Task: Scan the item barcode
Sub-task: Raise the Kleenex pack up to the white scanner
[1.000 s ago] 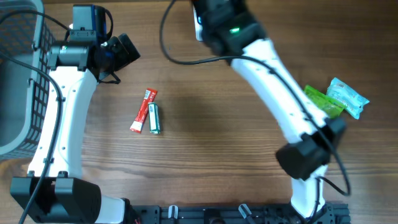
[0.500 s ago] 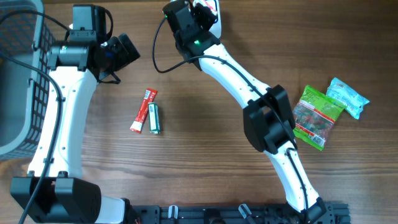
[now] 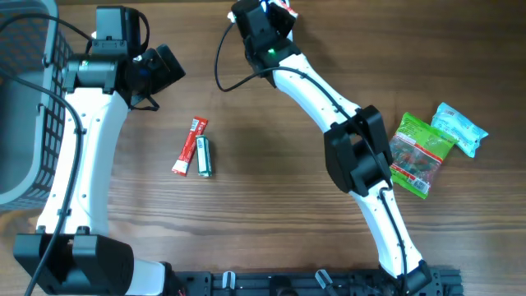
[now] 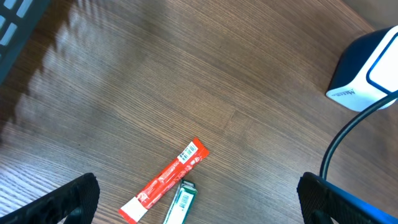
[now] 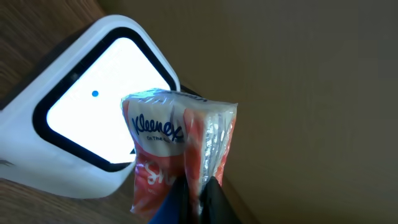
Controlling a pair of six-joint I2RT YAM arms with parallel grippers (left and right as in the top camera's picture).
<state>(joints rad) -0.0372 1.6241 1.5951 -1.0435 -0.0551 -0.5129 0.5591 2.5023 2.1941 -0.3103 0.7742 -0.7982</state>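
My right gripper point(image 5: 199, 186) is shut on a red and white Kleenex tissue pack point(image 5: 171, 137). It holds the pack upright just in front of the lit window of the white barcode scanner point(image 5: 81, 118). Overhead, that gripper point(image 3: 275, 15) is at the table's far edge, top centre, with the pack point(image 3: 284, 6) poking out. The scanner's blue and white body point(image 4: 367, 68) also shows at the right of the left wrist view. My left gripper point(image 4: 198, 198) hangs open, high over the table, holding nothing.
A red stick packet point(image 3: 190, 146) and a green and white packet point(image 3: 204, 156) lie side by side left of centre. A green snack bag point(image 3: 415, 152) and a pale blue packet point(image 3: 460, 127) lie at the right. A grey basket point(image 3: 25, 123) stands at the left edge.
The right arm has swung in to the far edge with the tissue pack, uncovering the green bag, then shifted slightly right. The left arm has not moved.
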